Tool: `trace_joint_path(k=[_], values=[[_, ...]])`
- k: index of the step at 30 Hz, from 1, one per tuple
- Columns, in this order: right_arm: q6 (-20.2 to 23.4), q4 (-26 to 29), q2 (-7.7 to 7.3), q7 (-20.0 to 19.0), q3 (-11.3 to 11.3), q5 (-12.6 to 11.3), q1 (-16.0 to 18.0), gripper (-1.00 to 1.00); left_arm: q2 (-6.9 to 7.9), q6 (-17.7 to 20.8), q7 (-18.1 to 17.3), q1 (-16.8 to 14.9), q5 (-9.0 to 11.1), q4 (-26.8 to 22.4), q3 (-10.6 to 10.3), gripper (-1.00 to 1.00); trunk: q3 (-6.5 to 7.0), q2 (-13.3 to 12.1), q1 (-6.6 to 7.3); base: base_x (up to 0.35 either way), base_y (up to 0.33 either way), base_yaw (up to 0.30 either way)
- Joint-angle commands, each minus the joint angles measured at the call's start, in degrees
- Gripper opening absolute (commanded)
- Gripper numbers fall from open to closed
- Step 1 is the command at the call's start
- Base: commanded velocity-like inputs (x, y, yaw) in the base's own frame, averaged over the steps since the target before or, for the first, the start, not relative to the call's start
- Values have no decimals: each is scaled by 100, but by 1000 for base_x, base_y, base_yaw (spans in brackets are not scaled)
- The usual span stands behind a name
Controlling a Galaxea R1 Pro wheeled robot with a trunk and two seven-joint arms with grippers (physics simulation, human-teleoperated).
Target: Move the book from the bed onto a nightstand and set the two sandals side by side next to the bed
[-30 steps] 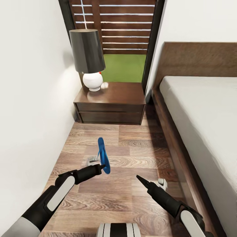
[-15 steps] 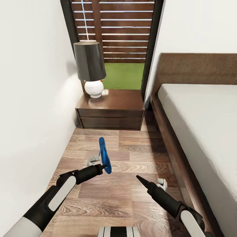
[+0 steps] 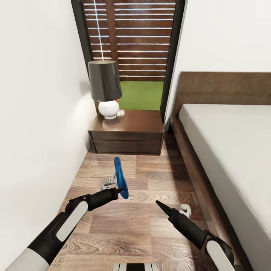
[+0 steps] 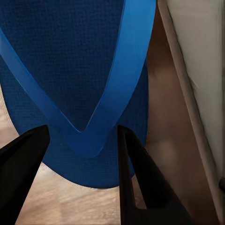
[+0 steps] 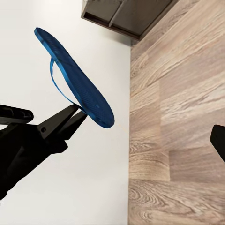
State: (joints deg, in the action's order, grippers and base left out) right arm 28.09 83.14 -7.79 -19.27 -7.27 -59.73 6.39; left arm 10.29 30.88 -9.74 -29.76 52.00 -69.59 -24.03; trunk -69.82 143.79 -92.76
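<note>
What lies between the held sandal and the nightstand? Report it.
Bare wood-plank floor in the head view: nothing stands between the blue sandal, gripped by the left gripper, and the nightstand.

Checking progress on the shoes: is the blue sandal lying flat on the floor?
No. The left claw holds the blue sandal by one end, on edge above the wood floor.

We see the bed [image 3: 226,150] cut off by the head view's right edge, its foot out of sight. In the left wrist view the blue sandal [image 4: 79,84] runs past the top edge, hiding its heel end. In the right wrist view the right pincer [image 5: 219,143] shows as one dark tip at the edge, so we cannot tell its opening.
</note>
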Motion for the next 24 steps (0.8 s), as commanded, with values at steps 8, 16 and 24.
trace_joint_path(k=[8, 16, 24], values=[[21, 1, -3, 2, -2, -33, 2, 100, -17, 21, 8, -3, 12, -2, -5, -100, 174, -9, 21, 0, 0, 0], [-140, 163, -68, 163, -59, 126, -55, 100, -9, 181, 104, -30, -126, -164, -33, -100, 239, -14, 30, 0, 0, 0], [-395, 402, -35, 420, -70, 369, 61, 100, -239, 216, 119, 202, -308, -111, -97, -100, 394, -23, 48, 0, 0, 0]])
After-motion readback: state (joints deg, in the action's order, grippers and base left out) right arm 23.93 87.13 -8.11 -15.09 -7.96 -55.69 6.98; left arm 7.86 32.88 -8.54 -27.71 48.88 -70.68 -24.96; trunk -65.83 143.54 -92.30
